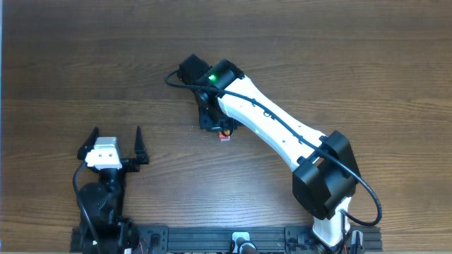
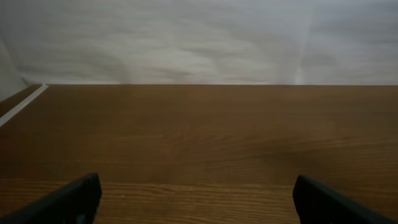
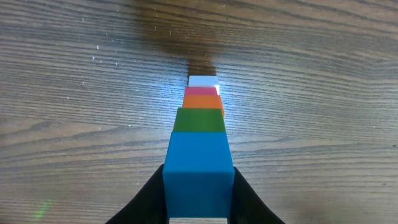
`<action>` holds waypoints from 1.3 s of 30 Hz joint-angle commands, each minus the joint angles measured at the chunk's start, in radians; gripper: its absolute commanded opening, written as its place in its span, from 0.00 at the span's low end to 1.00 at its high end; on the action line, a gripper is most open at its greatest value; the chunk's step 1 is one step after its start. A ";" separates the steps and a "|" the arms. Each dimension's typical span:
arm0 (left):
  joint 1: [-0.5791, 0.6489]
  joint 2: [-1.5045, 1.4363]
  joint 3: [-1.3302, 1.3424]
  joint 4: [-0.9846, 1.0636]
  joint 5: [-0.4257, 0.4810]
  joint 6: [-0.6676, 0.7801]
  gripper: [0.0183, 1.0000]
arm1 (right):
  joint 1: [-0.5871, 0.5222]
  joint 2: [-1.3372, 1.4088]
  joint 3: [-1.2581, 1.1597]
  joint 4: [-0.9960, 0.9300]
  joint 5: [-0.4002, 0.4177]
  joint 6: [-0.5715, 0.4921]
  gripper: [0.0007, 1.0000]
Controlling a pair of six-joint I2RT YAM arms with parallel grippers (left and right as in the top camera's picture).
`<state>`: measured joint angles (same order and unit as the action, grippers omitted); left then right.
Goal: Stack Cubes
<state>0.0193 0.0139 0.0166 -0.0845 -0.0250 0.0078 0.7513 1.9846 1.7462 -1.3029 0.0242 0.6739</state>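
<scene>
1. Blue cube (image 3: 199, 152) tops the stack (image 3: 203, 99), resting on the green cube (image 3: 199, 119). Orange, pink and white go down from there, w/ white on the table (image 1: 353, 56). The stack stands near mid-table, under the R arm's wrist.
2. R gripper (image 3: 199, 177) pinches the blue cube, one finger on each side face.
3. Step, as I read it: placing the top cube. It looks seated on green, but can't tell if it's dead square.
4. Next move calls for an even release: both fingers off together, then straight up. Any sideways drag could topple a tall, narrow tower.
5. L gripper (image 1: 116, 137) is spread wide w/ nothing betw. its fingers. It is raised near its own base, well apart from the stack.
6. Room: table runs wide all round the stack, so vertical exit is open. The far edge meets a pale wall (image 2: 186, 37), well away.
</scene>
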 commanded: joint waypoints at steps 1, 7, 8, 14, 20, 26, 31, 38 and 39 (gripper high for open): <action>0.000 -0.008 -0.005 0.003 0.010 0.014 1.00 | -0.007 0.014 -0.009 0.005 -0.005 -0.002 0.26; 0.000 -0.008 -0.005 0.003 0.010 0.014 1.00 | -0.007 0.014 -0.009 0.005 -0.005 -0.002 0.29; 0.000 -0.008 -0.005 0.003 0.010 0.014 1.00 | -0.007 0.014 -0.010 0.005 -0.005 -0.002 0.29; 0.000 -0.008 -0.005 0.003 0.010 0.015 1.00 | -0.007 0.014 -0.010 0.005 -0.005 -0.002 0.30; 0.000 -0.008 -0.005 0.003 0.010 0.015 1.00 | -0.007 0.014 -0.010 0.005 -0.004 -0.002 0.62; 0.000 -0.008 -0.005 0.003 0.010 0.014 1.00 | -0.008 0.014 -0.010 0.010 -0.004 -0.002 0.99; 0.000 -0.008 -0.005 0.003 0.010 0.014 1.00 | -0.020 0.013 -0.008 0.082 0.011 -0.033 0.99; 0.000 -0.008 -0.005 0.003 0.010 0.014 1.00 | -0.139 0.009 0.063 0.187 0.057 -0.125 0.99; 0.000 -0.008 -0.005 0.003 0.010 0.014 1.00 | -0.164 0.008 0.084 0.186 0.068 -0.148 0.99</action>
<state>0.0193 0.0139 0.0166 -0.0849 -0.0250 0.0078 0.6632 1.9854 1.7611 -1.1252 0.0360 0.5922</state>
